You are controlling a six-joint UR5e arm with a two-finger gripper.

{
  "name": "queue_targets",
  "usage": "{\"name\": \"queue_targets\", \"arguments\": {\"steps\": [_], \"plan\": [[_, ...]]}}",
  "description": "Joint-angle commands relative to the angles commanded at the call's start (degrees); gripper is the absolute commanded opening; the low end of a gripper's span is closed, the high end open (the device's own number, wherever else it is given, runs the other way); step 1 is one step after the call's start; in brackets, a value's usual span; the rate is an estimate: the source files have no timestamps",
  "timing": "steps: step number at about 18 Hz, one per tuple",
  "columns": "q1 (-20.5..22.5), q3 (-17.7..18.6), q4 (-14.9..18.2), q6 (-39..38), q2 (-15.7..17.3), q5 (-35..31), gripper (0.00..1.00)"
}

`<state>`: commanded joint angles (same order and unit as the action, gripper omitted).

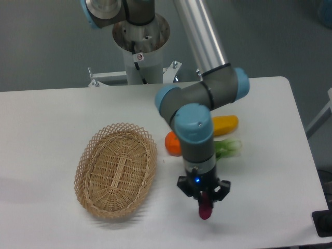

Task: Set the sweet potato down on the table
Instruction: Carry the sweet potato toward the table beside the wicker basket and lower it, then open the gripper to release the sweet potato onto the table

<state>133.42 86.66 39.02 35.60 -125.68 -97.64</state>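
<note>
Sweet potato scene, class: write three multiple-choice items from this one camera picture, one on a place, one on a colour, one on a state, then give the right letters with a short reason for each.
1. Where is the sweet potato?
A. Inside the wicker basket
B. At the gripper's tips, over the table's near side
C. Lying beside the yellow fruit

2. What colour is the round fruit partly hidden behind the arm?
A. Orange
B. Blue
C. White

3. What state is the gripper in?
A. Open, nothing between the fingers
B. Shut on the sweet potato
C. Out of view

Answers: 
1 B, the tuber hangs from the fingers, right of the wicker basket, above the table. 
2 A, its visible part is orange. 
3 B, the fingers pinch the tuber's upper end.
</note>
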Motion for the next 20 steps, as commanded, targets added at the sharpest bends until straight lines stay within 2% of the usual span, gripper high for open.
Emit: {"name": "queue_targets", "arguments": {"steps": [6, 10, 17, 18, 19, 20], "plan": [[-2.1, 0.5, 0.0, 0.2, -1.8, -0.6, 0.19], [-2.7, 1.8, -0.2, 5.5, -1.7, -0.6, 0.19], [-3.7, 2.9, -0.2, 5.8, -1.4, -1.2, 0.24], [-3.8, 3.0, -0.2, 5.8, -1.4, -1.3, 0.31], [-3.8, 2.9, -0.3, 5.7, -1.4, -1.3, 0.50], [-3.7, 2.9, -0.4, 5.7, -1.4, -1.4, 0.83]]}}
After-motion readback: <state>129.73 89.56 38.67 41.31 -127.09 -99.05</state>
